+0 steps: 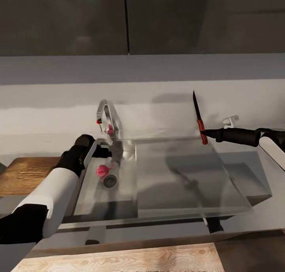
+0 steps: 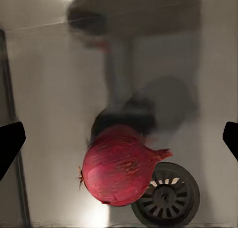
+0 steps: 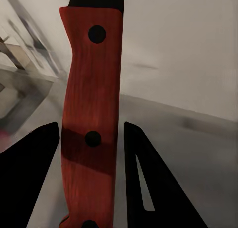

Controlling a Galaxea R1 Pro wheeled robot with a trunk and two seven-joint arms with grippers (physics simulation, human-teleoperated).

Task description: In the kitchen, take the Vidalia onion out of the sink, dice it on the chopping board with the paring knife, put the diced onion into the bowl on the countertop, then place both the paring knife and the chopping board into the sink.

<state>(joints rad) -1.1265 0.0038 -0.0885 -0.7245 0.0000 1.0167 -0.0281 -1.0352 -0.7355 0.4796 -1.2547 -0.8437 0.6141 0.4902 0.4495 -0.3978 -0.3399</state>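
Red onion (image 2: 119,169) sits between your left gripper's (image 2: 119,138) wide-open jaws, untouched. Your right gripper (image 3: 91,173) squeezes the paring knife (image 3: 91,114) handle.

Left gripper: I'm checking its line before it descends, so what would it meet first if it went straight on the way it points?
Probably the onion, which lies centred between the open left gripper's fingers on the sink floor beside the drain. Depth is unclear.

The light is soft and dim. Dark blurred shadows lie on the steel sink (image 1: 118,201). Both wrist views are slightly blurred.
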